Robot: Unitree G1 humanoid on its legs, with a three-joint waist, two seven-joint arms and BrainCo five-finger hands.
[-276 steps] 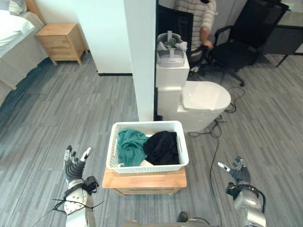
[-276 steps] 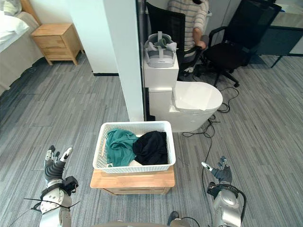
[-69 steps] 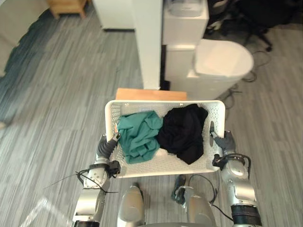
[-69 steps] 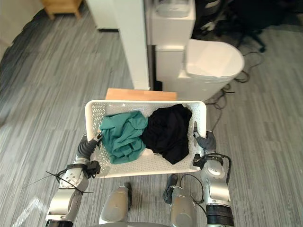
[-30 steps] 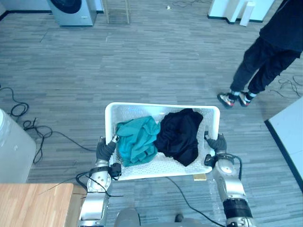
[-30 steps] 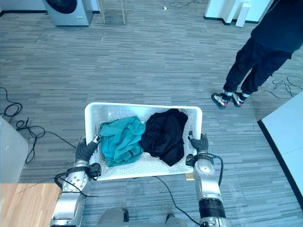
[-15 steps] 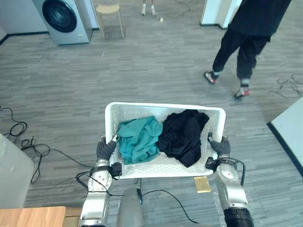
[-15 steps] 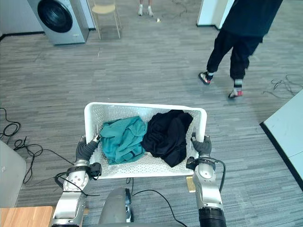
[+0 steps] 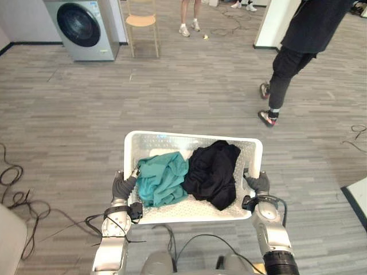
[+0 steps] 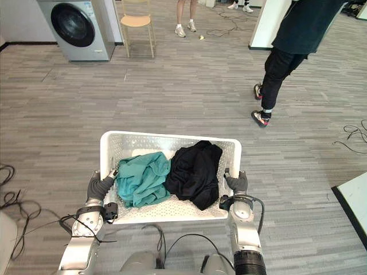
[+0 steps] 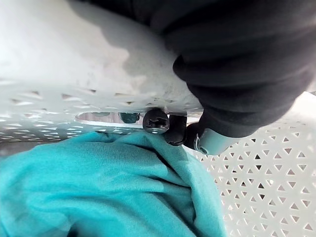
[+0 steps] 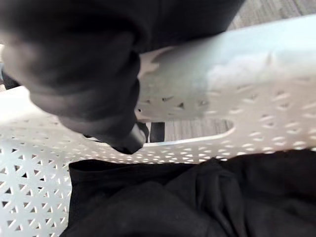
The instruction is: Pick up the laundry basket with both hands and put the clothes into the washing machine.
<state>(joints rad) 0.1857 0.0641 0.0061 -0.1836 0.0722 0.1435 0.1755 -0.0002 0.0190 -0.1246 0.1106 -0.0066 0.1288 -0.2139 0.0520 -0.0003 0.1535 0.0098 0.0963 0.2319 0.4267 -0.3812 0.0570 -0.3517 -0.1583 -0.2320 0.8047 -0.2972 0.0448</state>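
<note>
Well short of the washing machine, you have the laundry basket up, left hand and right hand curled into its side handles, clothes not yet unloaded.

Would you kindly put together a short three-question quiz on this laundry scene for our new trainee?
1. True or false: the teal garment lies on the robot's right side of the basket.
2. What stands just beside the washing machine? A) a chair B) a bed C) a ladder
3. Fill in: the left hand and the right hand each grip one ____ of the basket.

Key: 1. False: it lies on the left, and the black garment is on the right. 2. A. 3. end.
</note>
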